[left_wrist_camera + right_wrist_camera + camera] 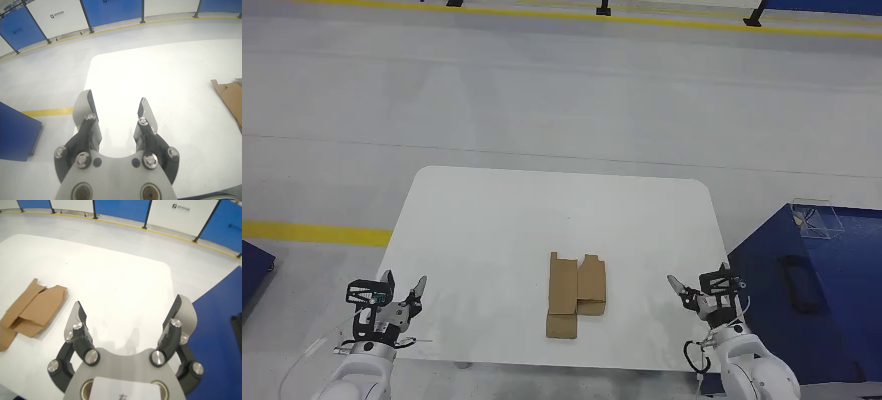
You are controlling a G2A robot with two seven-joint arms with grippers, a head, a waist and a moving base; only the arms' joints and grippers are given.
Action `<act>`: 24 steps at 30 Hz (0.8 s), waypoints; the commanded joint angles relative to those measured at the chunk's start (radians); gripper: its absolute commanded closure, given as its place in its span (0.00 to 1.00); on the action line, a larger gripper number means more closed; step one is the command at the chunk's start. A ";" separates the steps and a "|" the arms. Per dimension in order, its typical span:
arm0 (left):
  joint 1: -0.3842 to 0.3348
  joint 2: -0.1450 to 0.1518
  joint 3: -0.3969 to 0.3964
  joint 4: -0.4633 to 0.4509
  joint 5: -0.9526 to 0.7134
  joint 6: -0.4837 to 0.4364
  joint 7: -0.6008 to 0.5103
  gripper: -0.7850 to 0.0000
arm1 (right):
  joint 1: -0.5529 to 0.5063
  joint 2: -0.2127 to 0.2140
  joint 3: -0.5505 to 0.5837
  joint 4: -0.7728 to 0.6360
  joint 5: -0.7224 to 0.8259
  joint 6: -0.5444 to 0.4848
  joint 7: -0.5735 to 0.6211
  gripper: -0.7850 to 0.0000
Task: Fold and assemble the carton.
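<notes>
A flattened brown carton (574, 294) lies on the white table (502, 230), near its front edge and about midway across. The carton (32, 309) lies flat with its flaps spread, and an edge of it (229, 94) shows in the left wrist view. My left gripper (404, 288) stands open at the table's front left corner, well apart from the carton, nothing between its fingers (90, 102). My right gripper (700, 283) stands open at the front right edge, also clear of the carton, its fingers (174, 309) empty.
A blue cabinet (812, 300) stands just right of the table, with a clear plastic holder (817, 217) on its top. Another blue block (17, 132) sits on the floor to the table's left. Yellow floor lines (312, 233) run past the table.
</notes>
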 commanded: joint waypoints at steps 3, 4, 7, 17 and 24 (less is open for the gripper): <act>0.000 0.000 0.000 0.000 0.000 0.000 0.000 0.00 | 0.021 0.020 0.109 0.034 0.570 -0.327 0.351 0.00; 0.000 0.000 0.000 0.000 0.000 0.000 0.000 0.00 | 0.042 0.028 0.127 0.062 0.746 -0.363 0.496 0.00; 0.000 0.000 0.000 0.000 0.000 0.000 0.000 0.00 | 0.184 0.057 0.162 0.197 1.240 -0.283 0.961 0.00; 0.000 0.000 0.000 0.000 0.000 0.000 0.000 0.00 | 0.738 0.045 -0.202 0.909 1.460 -0.095 1.408 0.00; 0.000 0.000 0.000 0.000 0.000 0.000 0.000 0.00 | 0.859 -0.018 -0.394 1.120 1.384 -0.291 1.247 0.00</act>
